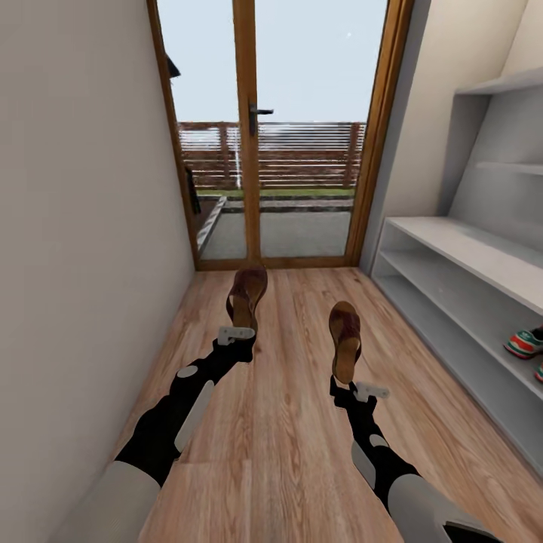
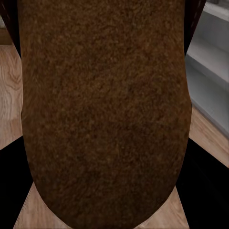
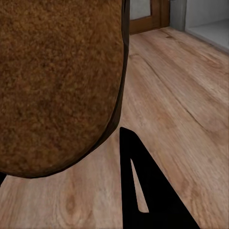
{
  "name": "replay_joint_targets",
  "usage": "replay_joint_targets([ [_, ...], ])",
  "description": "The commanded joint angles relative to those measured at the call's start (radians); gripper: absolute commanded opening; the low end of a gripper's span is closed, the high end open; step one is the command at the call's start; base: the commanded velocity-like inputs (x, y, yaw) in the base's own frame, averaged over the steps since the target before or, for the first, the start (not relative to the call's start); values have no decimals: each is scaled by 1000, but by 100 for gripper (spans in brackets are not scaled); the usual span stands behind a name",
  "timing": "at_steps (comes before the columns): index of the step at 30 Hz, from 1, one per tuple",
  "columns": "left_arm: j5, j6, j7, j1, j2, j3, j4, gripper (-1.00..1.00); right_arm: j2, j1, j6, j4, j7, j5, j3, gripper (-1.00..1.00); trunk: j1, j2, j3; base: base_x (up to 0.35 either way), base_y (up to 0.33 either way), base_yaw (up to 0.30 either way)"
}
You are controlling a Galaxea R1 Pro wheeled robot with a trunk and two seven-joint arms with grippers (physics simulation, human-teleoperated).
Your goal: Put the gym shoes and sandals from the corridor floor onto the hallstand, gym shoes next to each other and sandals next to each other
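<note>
Left tool (image 1: 240, 326) holds sandal (image 1: 246, 296); right tool (image 1: 353, 383) holds second sandal (image 1: 345, 339).

Bright, even daylight from the glass door (image 1: 302, 128); soft blur, faint shadows.

The wood-plank corridor floor (image 1: 286, 422) runs to the glazed door. Beside it, at the right, stands the pale grey hallstand (image 1: 452, 249); 2 gym shoes (image 1: 526, 343) lie on its lower bench shelf.

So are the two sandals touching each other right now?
Apart. In the head view the left pincer holds one sandal and the right pincer the other, with bare corridor floor plainly between them.
</note>
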Motion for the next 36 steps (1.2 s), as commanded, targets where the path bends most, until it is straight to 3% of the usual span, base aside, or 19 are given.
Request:
replay_joint_targets([
  [1, 8, 6, -2, 0, 0, 1, -1, -100, 1, -1, -3, 1, 2, 3, -4, -100, 0, 0, -1, 348, 0, 0],
  [23, 8, 6, -2, 0, 0, 0, -1, -100, 0, -1, -3, 6, 5, 8, -2, -100, 0, 0, -1, 348, 0, -230],
  [36, 8, 6, -2, 0, 0, 1, -1, -100, 0, -1, -3, 6, 0, 5, -2, -100, 0, 0, -1, 348, 0, -37],
])
